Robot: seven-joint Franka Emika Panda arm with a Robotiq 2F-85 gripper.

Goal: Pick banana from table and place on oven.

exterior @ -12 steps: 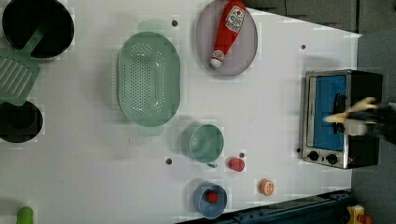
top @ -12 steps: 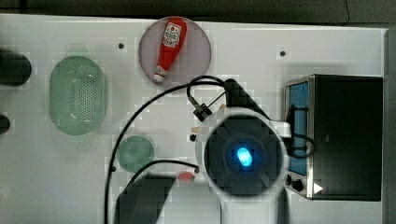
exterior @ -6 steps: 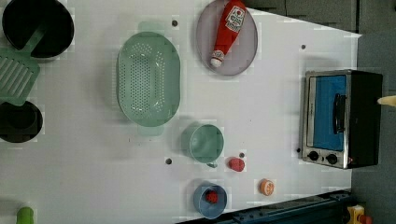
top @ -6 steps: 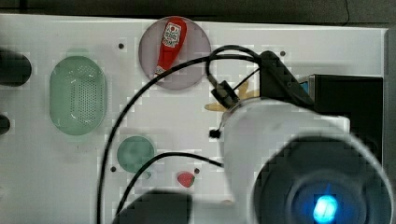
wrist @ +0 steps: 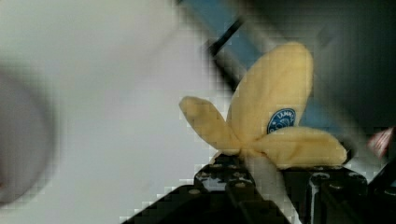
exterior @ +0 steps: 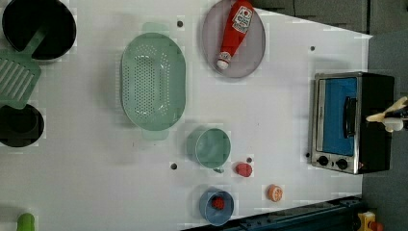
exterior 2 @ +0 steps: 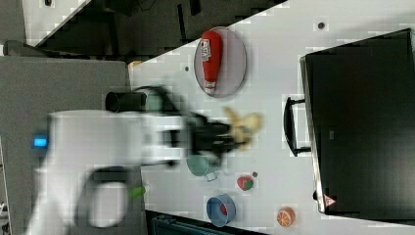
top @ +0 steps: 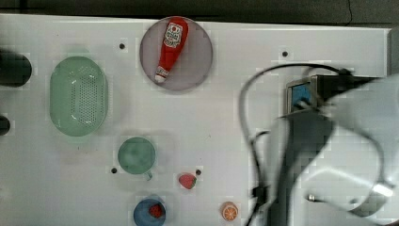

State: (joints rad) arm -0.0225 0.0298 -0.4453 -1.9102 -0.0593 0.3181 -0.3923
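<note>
ketchup bottle (exterior: 234, 32) on plate (exterior: 255, 57), oven (exterior: 353, 122) at left view's right.

In the top view the blurred arm (top: 324, 155) covers most of the oven (top: 301, 92), leaving a corner of its door. The right view smears the arm (exterior 2: 122, 156) and the banana (exterior 2: 244, 126), so the fingers cannot be made out there. In the left view the picture's right edge cuts off the banana (exterior: 387, 111). The wrist view blurs the oven (wrist: 299, 60) and the surface (wrist: 116, 70); the banana's (wrist: 275, 112) peeled end is between the dark fingers (wrist: 233, 186), and its blue sticker cannot be read.
</note>
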